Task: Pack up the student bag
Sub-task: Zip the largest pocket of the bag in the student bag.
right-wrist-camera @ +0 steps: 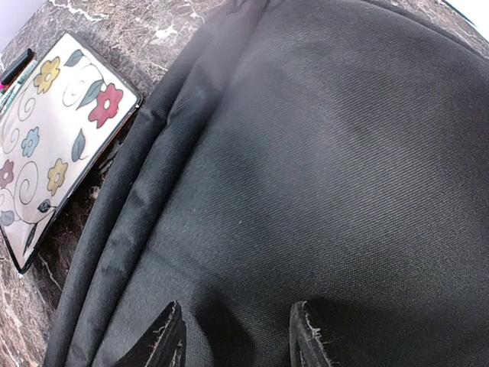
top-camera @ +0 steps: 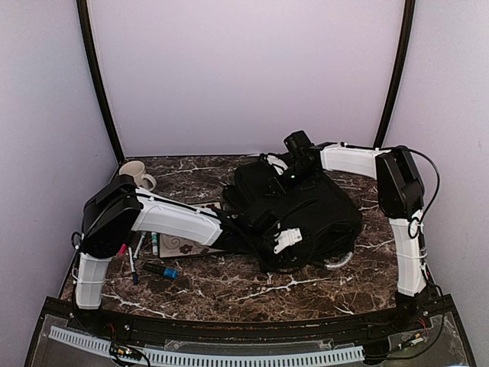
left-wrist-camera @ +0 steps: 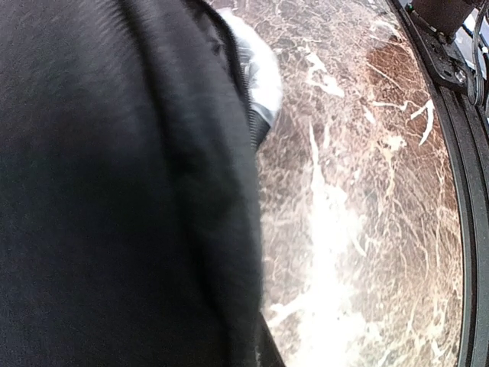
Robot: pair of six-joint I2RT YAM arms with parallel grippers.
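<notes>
The bag (top-camera: 313, 214) lies on the tabletop (top-camera: 229, 287), right of centre. A notebook (right-wrist-camera: 53, 130) and pens (top-camera: 131, 264) lie outside it, left, so packing seems barely begun. The left tool (top-camera: 286, 239) is pressed together at the bag's near edge; the right tool (right-wrist-camera: 238, 340) is spread above it.

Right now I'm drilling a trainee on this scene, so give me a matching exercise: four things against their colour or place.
Things:
1. student bag
2. mug
3. flowered notebook
4. marker

Colour or place:
A. cream, back left corner
B. blue cap, nearest the front edge
C. black, in the middle
D. lying flat just left of the student bag

Pairs: 1-C, 2-A, 3-D, 4-B
</notes>
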